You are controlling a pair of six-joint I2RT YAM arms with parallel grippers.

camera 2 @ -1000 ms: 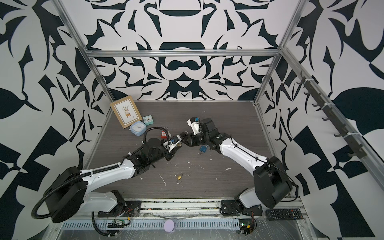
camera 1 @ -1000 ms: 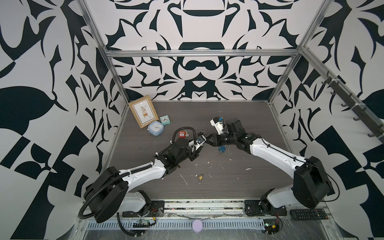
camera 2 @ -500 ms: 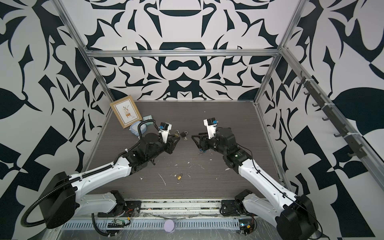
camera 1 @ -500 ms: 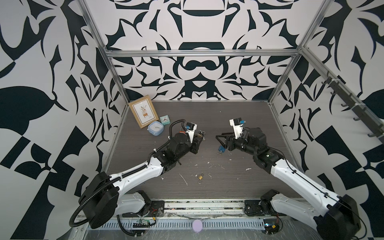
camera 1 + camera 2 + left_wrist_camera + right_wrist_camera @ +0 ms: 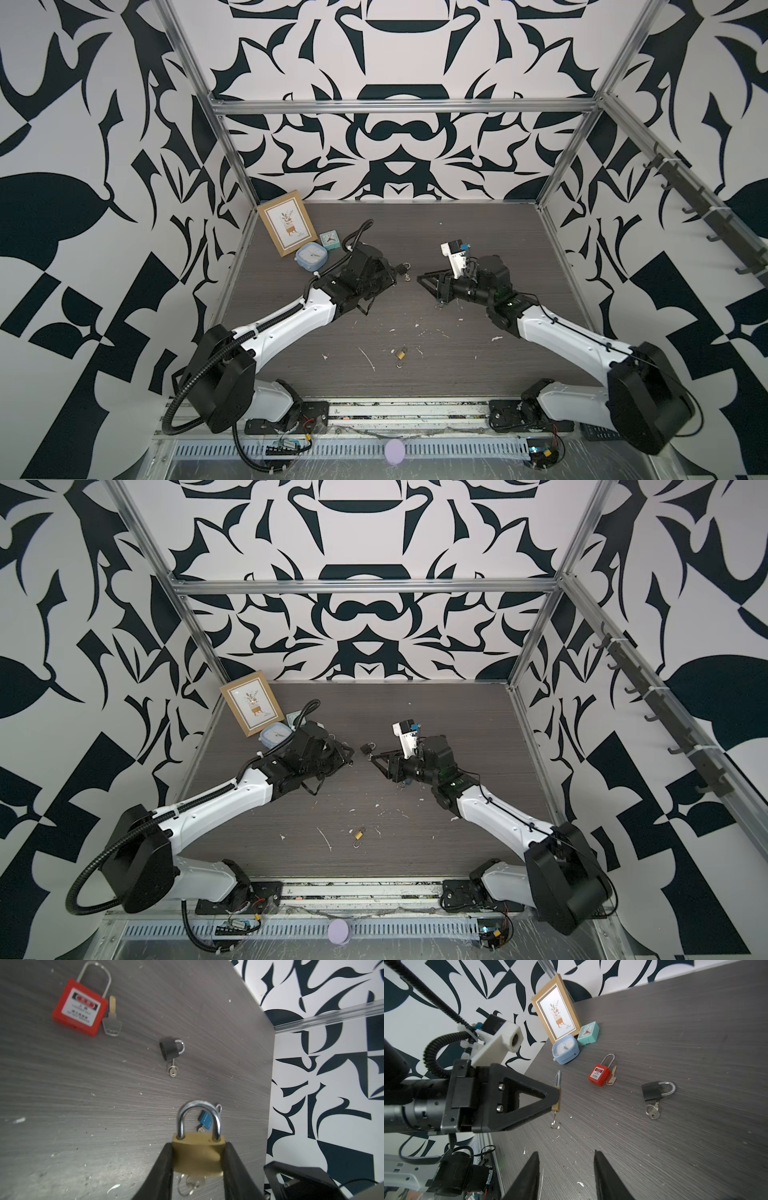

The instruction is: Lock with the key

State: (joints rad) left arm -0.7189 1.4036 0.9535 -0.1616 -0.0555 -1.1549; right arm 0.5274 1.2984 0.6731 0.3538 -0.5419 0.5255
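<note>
Grips the brass padlock (image 5: 198, 1157) by its body in the left tool (image 5: 198, 1144), clamped on it above the table (image 5: 83, 1084), shackle up, key (image 5: 194, 1181) in the keyhole below. Holds the right tool (image 5: 566, 1152) near, jaws apart, empty. Shows a red padlock (image 5: 80, 1006) and a black padlock (image 5: 169, 1049) lying on the table.

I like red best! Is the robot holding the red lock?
No, the left fingers clamp the brass padlock, while the red padlock lies loose on the table.
</note>
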